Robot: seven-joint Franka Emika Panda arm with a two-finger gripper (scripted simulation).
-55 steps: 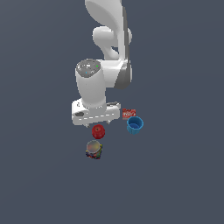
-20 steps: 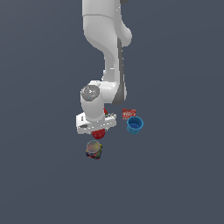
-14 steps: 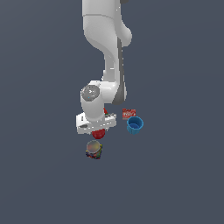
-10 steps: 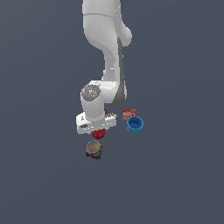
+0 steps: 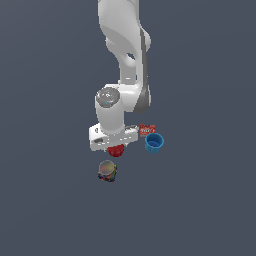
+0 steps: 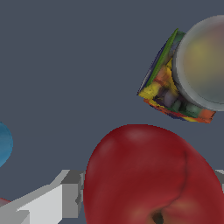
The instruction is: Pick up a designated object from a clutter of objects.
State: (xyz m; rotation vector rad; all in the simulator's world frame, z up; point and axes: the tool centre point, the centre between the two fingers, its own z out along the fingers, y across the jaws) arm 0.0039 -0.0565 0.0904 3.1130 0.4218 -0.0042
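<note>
Four small things show in my exterior view. Going from its left, I have the can (image 5: 107,170) first, standing with its pale top up, nearest the camera and apart from the rest. Next comes the gripper (image 5: 115,148), its white crossbar hanging low over the apple (image 5: 116,150), of which I see only the lower red half poking out beneath the hand. Further right lies the red box (image 5: 147,130), clear of the arm, and just in front of it the blue cup (image 5: 154,143), mouth up.

Compared with 2.8 seconds ago, I see the arm has swung down and folded: the hand then sat higher, with the apple fully in view below it. Over the last second the hand has risen and shifted a little right, and the apple has moved with it. Can, box and cup have kept their places throughout.

On my wrist view the apple (image 6: 153,175) fills much of the picture, dimple facing the camera, and it sits between the fingers (image 6: 52,201): one pale finger reaches the apple's side, and a sliver of the other shows at the opposite edge. The jaws are spread about the apple's width; whether they are pressing on it I cannot tell. The can (image 6: 186,78) shows beyond, and a blue edge of the cup (image 6: 3,143) too.
</note>
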